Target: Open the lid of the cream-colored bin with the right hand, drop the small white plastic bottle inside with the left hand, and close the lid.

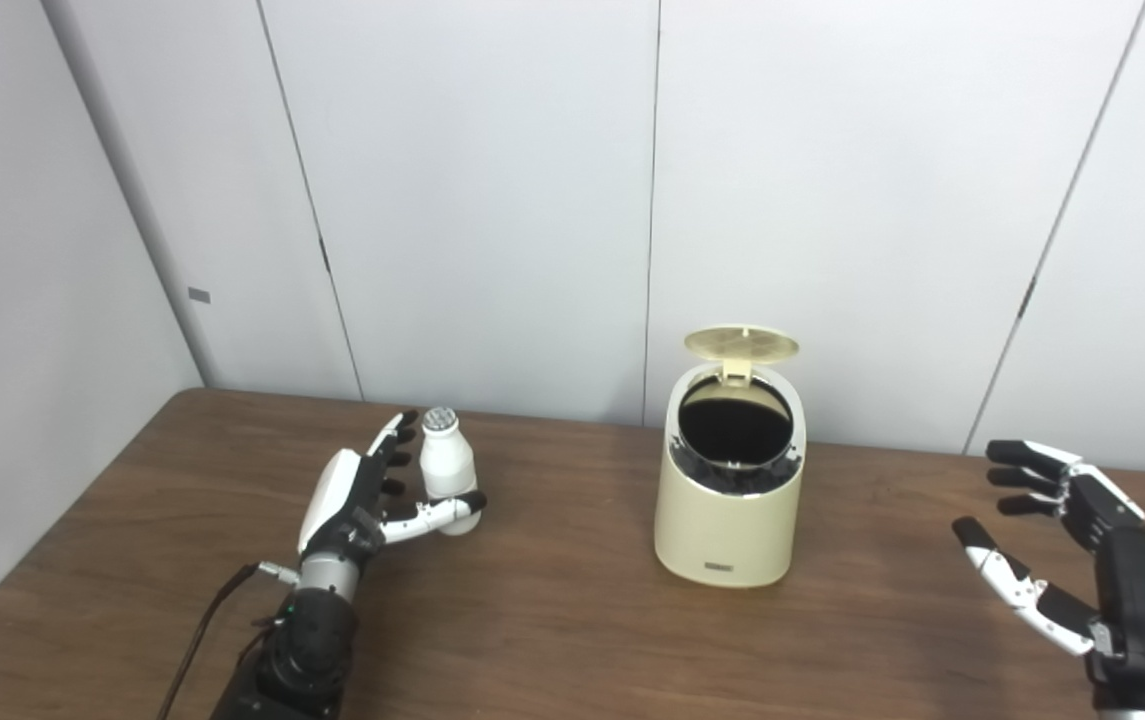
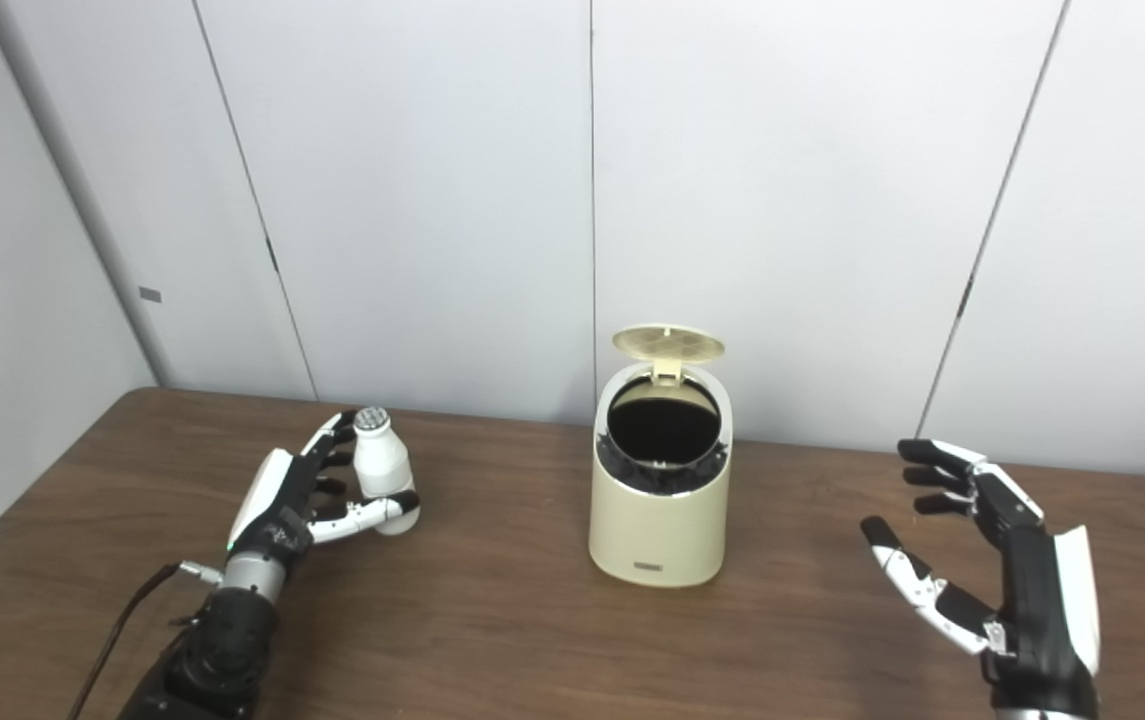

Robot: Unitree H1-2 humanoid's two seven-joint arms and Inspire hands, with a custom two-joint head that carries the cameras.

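Note:
The cream-colored bin stands mid-table with its round lid flipped up at the back, so the dark opening shows. The small white plastic bottle with a silver cap stands upright on the table to the bin's left. My left hand is at the bottle: its fingers lie spread along the bottle's left and far side and its thumb crosses the front of the base, not clenched. My right hand hovers open and empty, well to the right of the bin.
The brown wooden table runs back to grey wall panels just behind the bin. A black cable trails along my left forearm.

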